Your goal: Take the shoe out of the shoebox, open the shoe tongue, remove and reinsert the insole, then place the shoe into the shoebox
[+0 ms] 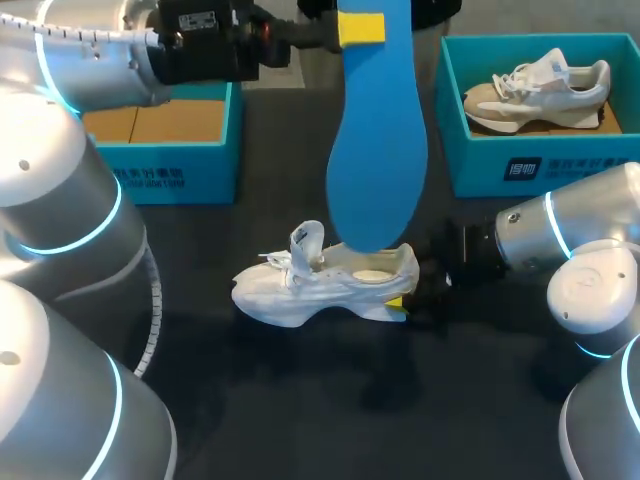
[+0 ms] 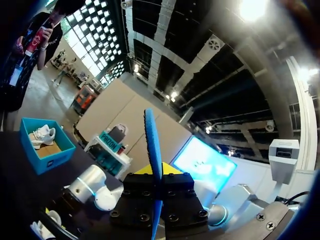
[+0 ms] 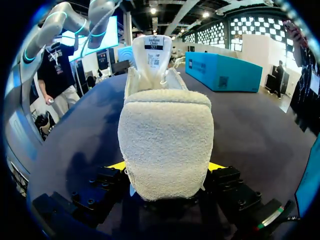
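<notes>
Left claw tight on blue insole; right claw tight on label-tongued white shoe.

Head overhead; wrists apart, shoe in right claw only

Blue insole tip, above shoe, visible

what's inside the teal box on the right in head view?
One beige-and-white sneaker on a brown cardboard liner. The near wall of the shoebox hides the floor just behind it; anything beneath the sneaker is covered.
</notes>
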`<state>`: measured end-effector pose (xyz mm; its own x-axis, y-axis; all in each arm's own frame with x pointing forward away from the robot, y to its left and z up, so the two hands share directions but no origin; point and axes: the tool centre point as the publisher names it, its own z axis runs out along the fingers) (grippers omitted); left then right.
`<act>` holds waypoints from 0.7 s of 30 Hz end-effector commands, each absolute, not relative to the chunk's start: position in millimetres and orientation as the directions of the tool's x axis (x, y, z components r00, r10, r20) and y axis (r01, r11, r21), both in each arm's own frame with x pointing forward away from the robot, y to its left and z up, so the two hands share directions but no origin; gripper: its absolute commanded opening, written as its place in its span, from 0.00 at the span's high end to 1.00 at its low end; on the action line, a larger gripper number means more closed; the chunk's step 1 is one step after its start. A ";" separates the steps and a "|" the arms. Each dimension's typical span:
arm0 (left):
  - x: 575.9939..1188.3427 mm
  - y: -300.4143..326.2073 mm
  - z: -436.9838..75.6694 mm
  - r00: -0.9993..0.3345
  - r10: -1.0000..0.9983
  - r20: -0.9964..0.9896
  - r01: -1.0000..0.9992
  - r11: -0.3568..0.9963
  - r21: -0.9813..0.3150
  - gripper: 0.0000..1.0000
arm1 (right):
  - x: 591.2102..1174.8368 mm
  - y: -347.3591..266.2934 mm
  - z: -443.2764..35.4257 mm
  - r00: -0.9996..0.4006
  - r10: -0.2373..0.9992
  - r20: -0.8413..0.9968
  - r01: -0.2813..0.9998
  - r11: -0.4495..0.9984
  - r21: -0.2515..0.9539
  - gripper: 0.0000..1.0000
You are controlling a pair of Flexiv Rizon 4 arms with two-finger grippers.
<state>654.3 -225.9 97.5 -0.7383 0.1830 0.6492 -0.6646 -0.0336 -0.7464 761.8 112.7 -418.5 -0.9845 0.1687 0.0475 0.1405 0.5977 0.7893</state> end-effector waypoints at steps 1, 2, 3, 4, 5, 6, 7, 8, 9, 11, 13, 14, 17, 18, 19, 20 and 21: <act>647.7 -228.4 105.2 -0.726 0.195 0.659 -0.674 -0.014 -0.738 1.00 | 763.2 111.4 -421.1 -0.984 0.169 0.047 0.141 0.599 0.788 1.00; 644.8 -229.8 107.3 -0.720 0.212 0.661 -0.679 -0.015 -0.734 1.00 | 763.2 111.4 -421.1 -0.984 0.169 0.047 0.141 0.599 0.788 1.00; 641.8 -230.5 109.0 -0.714 0.218 0.666 -0.683 -0.005 -0.730 1.00 | 763.2 111.4 -421.1 -0.984 0.169 0.047 0.141 0.599 0.788 1.00; 638.7 -231.6 110.3 -0.713 0.220 0.666 -0.683 -0.004 -0.730 1.00 | 763.2 111.4 -421.1 -0.984 0.169 0.047 0.141 0.599 0.788 1.00; 636.5 -232.6 112.1 -0.715 0.220 0.663 -0.681 -0.003 -0.733 1.00 | 763.2 111.4 -421.1 -0.984 0.169 0.047 0.141 0.599 0.788 1.00; 634.0 -233.6 113.1 -0.715 0.220 0.663 -0.680 -0.002 -0.733 1.00 | 763.2 111.4 -421.1 -0.984 0.169 0.047 0.141 0.599 0.788 1.00; 631.0 -235.1 114.1 -0.715 0.222 0.663 -0.679 0.002 -0.734 1.00 | 763.2 111.4 -421.1 -0.984 0.169 0.047 0.141 0.599 0.788 1.00; 627.7 -236.9 115.2 -0.715 0.229 0.661 -0.678 0.004 -0.735 1.00 | 763.2 111.4 -421.1 -0.984 0.169 0.047 0.141 0.599 0.788 1.00; 625.1 -238.3 115.3 -0.713 0.230 0.663 -0.678 0.015 -0.735 1.00 | 763.2 111.4 -421.1 -0.984 0.169 0.047 0.141 0.599 0.788 1.00; 619.4 -241.1 116.3 -0.709 0.241 0.663 -0.679 0.022 -0.734 1.00 | 763.2 111.4 -421.1 -0.984 0.169 0.047 0.141 0.599 0.788 1.00; 616.0 -242.7 117.4 -0.717 0.235 0.656 -0.670 0.026 -0.742 1.00 | 763.2 111.4 -421.1 -0.984 0.169 0.047 0.141 0.599 0.788 1.00; 613.9 -243.6 118.3 -0.717 0.239 0.654 -0.669 0.026 -0.743 1.00 | 763.2 111.4 -421.1 -0.984 0.169 0.047 0.141 0.599 0.788 1.00; 609.7 -244.8 118.3 -0.721 0.239 0.650 -0.664 0.030 -0.747 1.00 | 763.2 111.4 -421.1 -0.984 0.169 0.047 0.141 0.599 0.788 1.00; 608.6 -244.8 117.5 -0.728 0.228 0.647 -0.659 0.028 -0.752 1.00 | 763.2 111.4 -421.1 -0.984 0.169 0.047 0.141 0.599 0.788 1.00; 607.8 -244.5 115.9 -0.728 0.227 0.647 -0.659 0.028 -0.751 1.00 | 763.2 111.4 -421.1 -0.984 0.169 0.047 0.141 0.599 0.788 1.00; 606.7 -244.3 114.2 -0.725 0.226 0.651 -0.664 0.026 -0.748 1.00 | 763.2 111.4 -421.1 -0.984 0.169 0.047 0.141 0.599 0.788 1.00; 605.8 -243.8 112.3 -0.722 0.225 0.655 -0.668 0.023 -0.744 1.00 | 763.2 111.4 -421.1 -0.984 0.169 0.047 0.141 0.599 0.788 1.00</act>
<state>610.3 -243.8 116.1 -0.7221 0.2311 0.6521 -0.6641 0.0327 -0.7470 761.9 112.7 -418.5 -0.9845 0.1687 0.0475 0.1405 0.5977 0.7893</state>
